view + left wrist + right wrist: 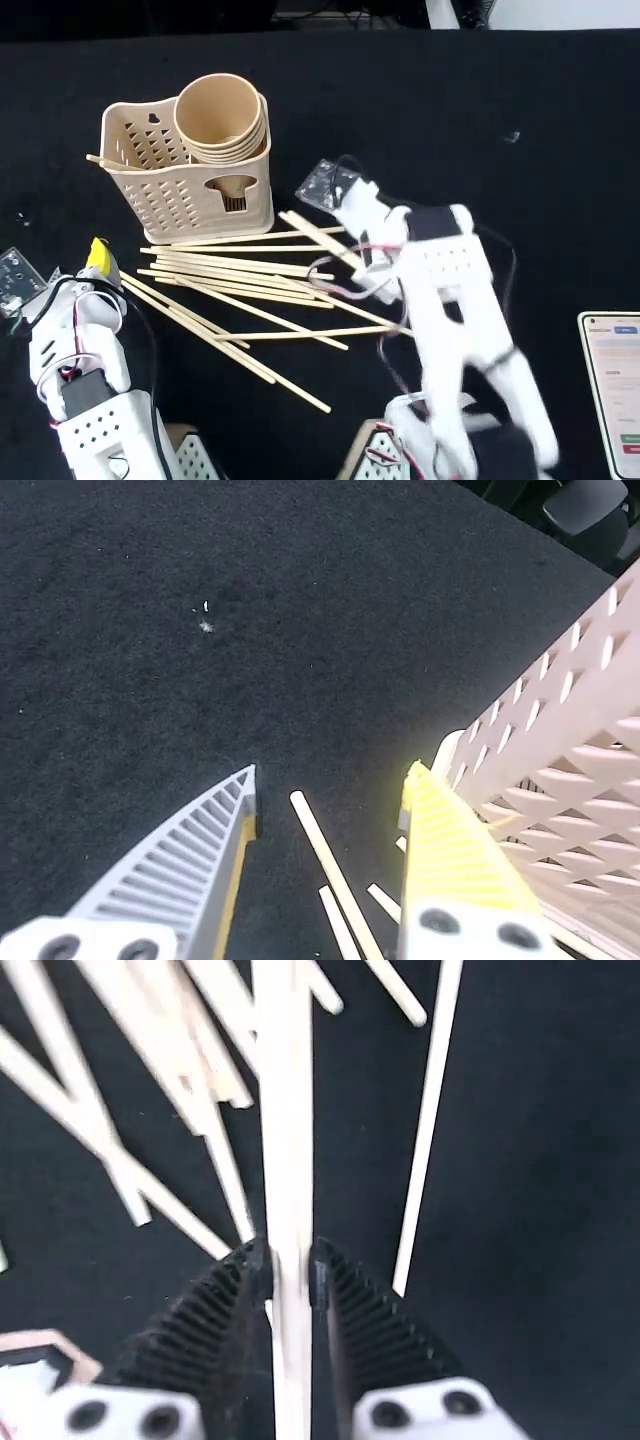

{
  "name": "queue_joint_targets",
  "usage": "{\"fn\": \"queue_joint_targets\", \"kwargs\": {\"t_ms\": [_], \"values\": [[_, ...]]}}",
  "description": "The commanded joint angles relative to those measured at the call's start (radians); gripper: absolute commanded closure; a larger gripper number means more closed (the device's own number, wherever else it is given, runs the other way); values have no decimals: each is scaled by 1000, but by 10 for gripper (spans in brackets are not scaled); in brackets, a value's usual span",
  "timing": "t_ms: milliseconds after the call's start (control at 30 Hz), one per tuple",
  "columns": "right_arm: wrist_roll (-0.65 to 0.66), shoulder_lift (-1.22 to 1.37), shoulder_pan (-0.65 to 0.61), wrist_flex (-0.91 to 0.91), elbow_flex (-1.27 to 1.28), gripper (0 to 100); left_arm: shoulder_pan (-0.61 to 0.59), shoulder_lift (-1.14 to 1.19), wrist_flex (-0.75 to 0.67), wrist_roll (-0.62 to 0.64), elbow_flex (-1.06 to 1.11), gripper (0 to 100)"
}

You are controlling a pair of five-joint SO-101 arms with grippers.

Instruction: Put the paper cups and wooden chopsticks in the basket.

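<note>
Fingers of the left gripper [100,260] stand wide apart, nothing btwn them but bare cloth and the ends of a few loose sticks [325,850]. That gripper sits low by the near-left corner of the tabletop [520,90], yellow fingertip aimed twd the basket [190,195]. From its wrist cam the basket's slotted wall is just beside the yellow finger; can't tell if they touch.

Basket is beige, upright, in the far-left part of the tabletop. Paper cups [220,115] are nested in one stack inside it, on its right side, rims above the basket's rim. One chopstick end [105,161] pokes out at the basket's left wall.

Rest of the wooden chopsticks [240,268] lie flat on the cloth just in front of the basket, approx mid-tabletop. They are fanned out and crossing each other, w/ a few long ones slanting twd the near edge.

At the right end of that pile is the right gripper [368,262], fingers closed narrow on two held chopsticks [285,1110]. The sticks run straight out btwn the black ribbed pads; in the high view they angle twd the basket's near-right corner.

Phone [612,390] w/ lit screen lies at the right edge, near corner.
</note>
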Motion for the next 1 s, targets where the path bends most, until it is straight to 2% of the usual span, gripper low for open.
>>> {"fn": "queue_joint_targets", "kwargs": {"t_ms": [0,133,267,433,633,967], "values": [[-66,-226,-115,91,-44,988,13,-14,-21,-14,5,766],[-178,-378,-347,124,22,988,13,-14,-20,-14,5,766],[-288,-456,-552,15,59,988,13,-14,-18,-12,5,766],[-394,-478,-568,-299,47,988,12,-14,-18,-11,5,766],[-448,-389,-569,-565,21,988,12,-14,-18,-12,5,766],[-690,-223,-571,-1019,-220,988,12,-14,-18,-14,5,766]]}}
